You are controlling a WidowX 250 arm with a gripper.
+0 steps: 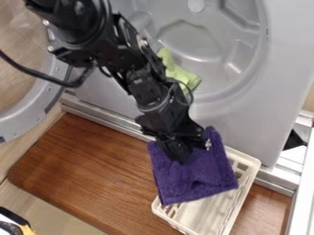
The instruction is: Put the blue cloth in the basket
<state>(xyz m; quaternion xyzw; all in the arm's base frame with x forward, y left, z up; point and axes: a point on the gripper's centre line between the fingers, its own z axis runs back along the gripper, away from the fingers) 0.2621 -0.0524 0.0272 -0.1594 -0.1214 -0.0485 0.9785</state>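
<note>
The blue cloth (193, 176), more purple in hue, is pinched near its upper part by the black gripper (183, 157), right of centre in the lower half of the frame. The rest is spread below the grip and overlaps the white basket (211, 215) at the lower right. The fingers appear to be closed on a fold, though how deep the pinch goes is hard to judge under the dark wrist.

The step in hand is judged to be the last alignment before release. The cloth is not yet well centred: its left side is carried out past the basket's left wall, over the wooden board (86, 170). A small shift towards the lower right of the frame is called for, so that the bulk is brought over the basket's middle. The cloth should then be lowered with the grip kept firm, so that the loose lower edge is folded inside rather than draped on the rim. If it is let go too soon, the left corner may be caught on the wall and the cloth dragged out by its own weight. Once the folds are settled, the fingers should be parted fully and lifted straight up, lest the pile be snagged. The green cloth (178, 75) in the drum (190, 41), at upper centre, should be left alone.
</note>
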